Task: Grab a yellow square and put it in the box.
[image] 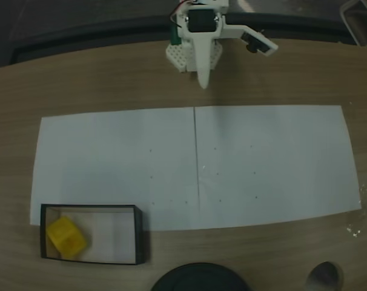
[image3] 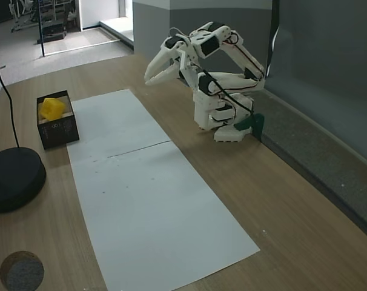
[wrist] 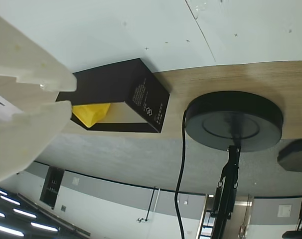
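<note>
The yellow square [image: 65,235] lies inside the box [image: 91,207], tilted against its left end in a fixed view. In the wrist view the yellow square [wrist: 91,113] peeks out of the box [wrist: 136,89] just past my fingers. The box [image3: 59,130] with the yellow square [image3: 51,108] stands at the far left corner of the paper in a fixed view. My gripper [image: 203,83] is pulled back near the arm's base, far from the box. The gripper [wrist: 71,94] holds nothing, with its tips shut together. It hangs above the table [image3: 148,79].
A white paper sheet [image: 195,163] covers the middle of the wooden table. A round black stand base [image: 198,279] with a cable sits near the box [image3: 11,179]. A round hole is at the table's corner.
</note>
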